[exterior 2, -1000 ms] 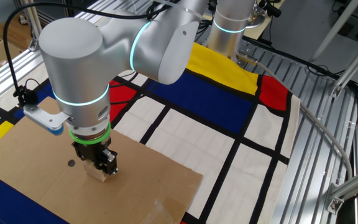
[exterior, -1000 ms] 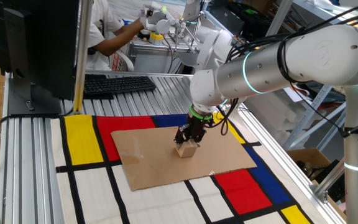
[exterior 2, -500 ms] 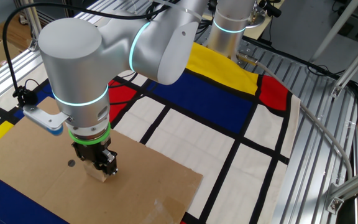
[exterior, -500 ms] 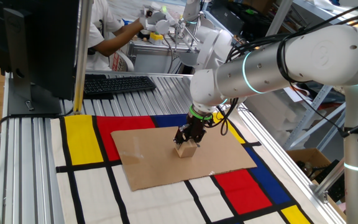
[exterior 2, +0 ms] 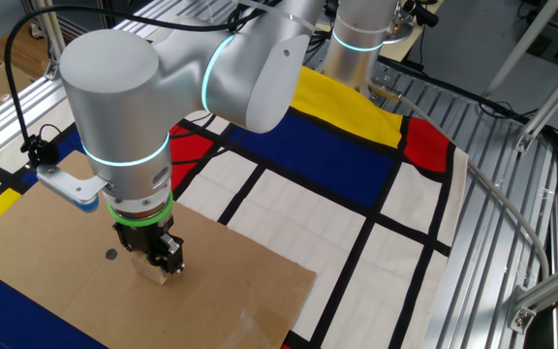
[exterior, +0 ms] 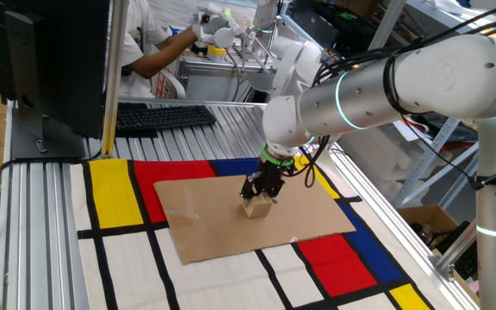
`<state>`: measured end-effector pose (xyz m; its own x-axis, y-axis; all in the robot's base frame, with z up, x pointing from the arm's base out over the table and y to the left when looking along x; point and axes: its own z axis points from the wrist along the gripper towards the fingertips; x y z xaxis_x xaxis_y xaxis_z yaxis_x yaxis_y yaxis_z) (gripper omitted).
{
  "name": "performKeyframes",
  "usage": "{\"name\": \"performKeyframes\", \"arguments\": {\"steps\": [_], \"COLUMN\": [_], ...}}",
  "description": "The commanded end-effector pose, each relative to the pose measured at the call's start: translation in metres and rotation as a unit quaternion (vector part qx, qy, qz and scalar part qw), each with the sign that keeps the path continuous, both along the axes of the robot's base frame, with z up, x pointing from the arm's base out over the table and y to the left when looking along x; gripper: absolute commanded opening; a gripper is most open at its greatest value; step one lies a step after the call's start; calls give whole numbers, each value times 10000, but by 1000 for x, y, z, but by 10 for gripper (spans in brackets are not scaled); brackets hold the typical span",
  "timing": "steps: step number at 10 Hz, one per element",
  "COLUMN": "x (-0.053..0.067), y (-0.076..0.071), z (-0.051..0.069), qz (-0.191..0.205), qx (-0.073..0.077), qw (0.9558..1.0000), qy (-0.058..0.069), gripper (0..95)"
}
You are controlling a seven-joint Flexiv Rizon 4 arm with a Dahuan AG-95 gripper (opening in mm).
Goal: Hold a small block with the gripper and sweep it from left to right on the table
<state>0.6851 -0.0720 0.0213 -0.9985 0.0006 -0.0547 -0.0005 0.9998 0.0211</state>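
Note:
The small block (exterior: 257, 207) (exterior 2: 158, 272), a light tan wooden cube, rests on the brown cardboard sheet (exterior: 205, 215) (exterior 2: 240, 291) that lies over the table's coloured mat (exterior: 114, 194) (exterior 2: 308, 208). My black gripper (exterior: 259, 195) (exterior 2: 155, 256) with its green ring points straight down and is shut on the block, its two fingers pressing opposite faces. The block sits near the middle of the cardboard in one fixed view. The arm's thick white body hides part of the cardboard in the other fixed view.
A black keyboard (exterior: 164, 115) and a monitor (exterior: 50, 60) stand at the table's far end, with a person (exterior: 158, 47) behind them. Aluminium rails (exterior: 28, 224) (exterior 2: 497, 233) frame the mat. Cables (exterior 2: 27, 58) hang near the arm.

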Motion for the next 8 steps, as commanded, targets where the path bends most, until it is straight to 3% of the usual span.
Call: {"name": "performKeyframes", "arguments": {"steps": [1, 8], "x": [-1, 0], "y": [1, 6], "z": [0, 0], "qz": [-24, -75], "qx": [-37, -60], "qw": [10000, 10000], "qy": [3, 5], "gripper": [0, 0]}}
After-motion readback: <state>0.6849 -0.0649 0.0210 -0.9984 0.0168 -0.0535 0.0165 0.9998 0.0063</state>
